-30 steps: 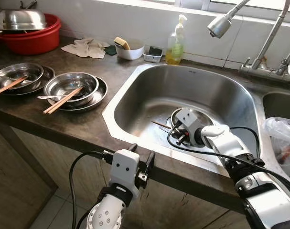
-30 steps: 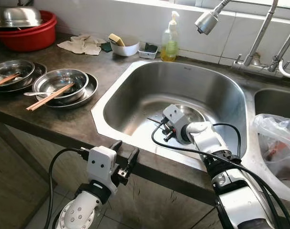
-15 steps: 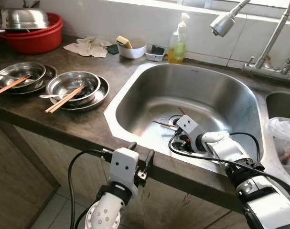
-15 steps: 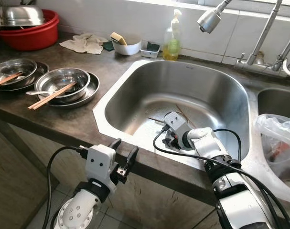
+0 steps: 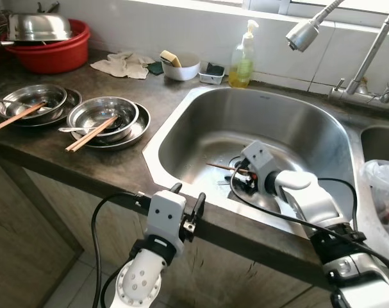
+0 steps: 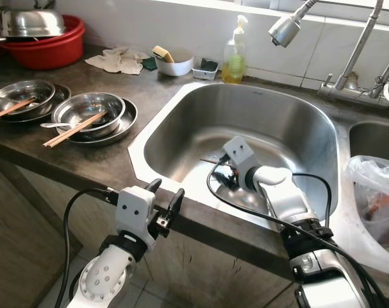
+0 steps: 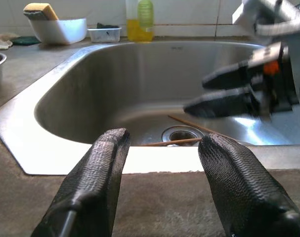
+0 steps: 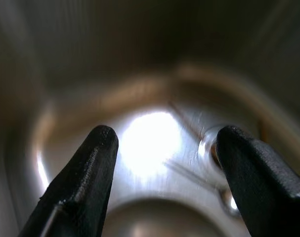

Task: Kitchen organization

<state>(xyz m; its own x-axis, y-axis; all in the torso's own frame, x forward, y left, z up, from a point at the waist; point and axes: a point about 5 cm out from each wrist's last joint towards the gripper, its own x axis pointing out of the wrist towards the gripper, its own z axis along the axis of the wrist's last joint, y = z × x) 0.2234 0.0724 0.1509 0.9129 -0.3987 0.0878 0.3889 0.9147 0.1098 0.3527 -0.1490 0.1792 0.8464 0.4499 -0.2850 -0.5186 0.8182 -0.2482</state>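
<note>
I've got the right gripper (image 8: 162, 163) down in the steel sink (image 5: 200, 112), fingers spread wide, nothing held; chopsticks (image 7: 187, 133) lie beside the drain; left gripper (image 7: 162, 163) hovers at the counter edge, open, empty.

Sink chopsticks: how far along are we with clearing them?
Nothing looks cleared yet. The right end effector is down in the sink, open above the chopsticks near the drain, gripping nothing. The left end effector waits open at the counter edge. Bowls with chopsticks remain on the counter.
</note>
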